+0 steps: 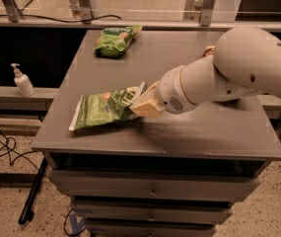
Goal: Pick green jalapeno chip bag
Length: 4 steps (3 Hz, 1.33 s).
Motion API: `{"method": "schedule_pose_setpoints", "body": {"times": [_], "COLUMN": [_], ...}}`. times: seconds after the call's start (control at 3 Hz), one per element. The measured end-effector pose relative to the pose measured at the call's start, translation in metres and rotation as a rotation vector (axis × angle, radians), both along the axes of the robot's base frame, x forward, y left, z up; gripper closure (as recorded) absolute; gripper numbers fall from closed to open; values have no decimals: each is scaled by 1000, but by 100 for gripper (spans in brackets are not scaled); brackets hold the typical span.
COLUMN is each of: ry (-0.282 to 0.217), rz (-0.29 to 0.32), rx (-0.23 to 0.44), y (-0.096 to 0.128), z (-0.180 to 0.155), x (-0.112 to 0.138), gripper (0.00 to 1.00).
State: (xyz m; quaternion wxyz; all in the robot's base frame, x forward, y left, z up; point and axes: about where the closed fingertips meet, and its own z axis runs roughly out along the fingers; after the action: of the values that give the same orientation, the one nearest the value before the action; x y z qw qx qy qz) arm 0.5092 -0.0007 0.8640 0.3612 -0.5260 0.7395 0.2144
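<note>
The green jalapeno chip bag (100,110) lies long and flat on the front left of the grey cabinet top (204,127), with a whitish seam at its left end. My gripper (144,104) is at the bag's right end, with cream fingers (150,107) closed on that edge. The bag's right end looks slightly raised and its right seam sticks up beside the fingers. My large white arm (238,68) reaches in from the right.
A smaller, brighter green bag (113,40) lies at the back left of the top. A bit of a brownish object (208,49) shows behind my arm. A soap dispenser (21,81) stands on a ledge to the left. Cables lie on the floor at left.
</note>
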Motion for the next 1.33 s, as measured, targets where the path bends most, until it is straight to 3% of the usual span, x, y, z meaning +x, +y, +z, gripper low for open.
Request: {"method": "schedule_pose_setpoints", "body": {"times": [0.33,1.0,1.33], "ry": [-10,-110,-162], "rz": [-10,-43,-31], "rx": [10,48,52], "y": [0,4,-5], "z": [28,121,164], "x": [25,75,82], "gripper": [100,100,100]}}
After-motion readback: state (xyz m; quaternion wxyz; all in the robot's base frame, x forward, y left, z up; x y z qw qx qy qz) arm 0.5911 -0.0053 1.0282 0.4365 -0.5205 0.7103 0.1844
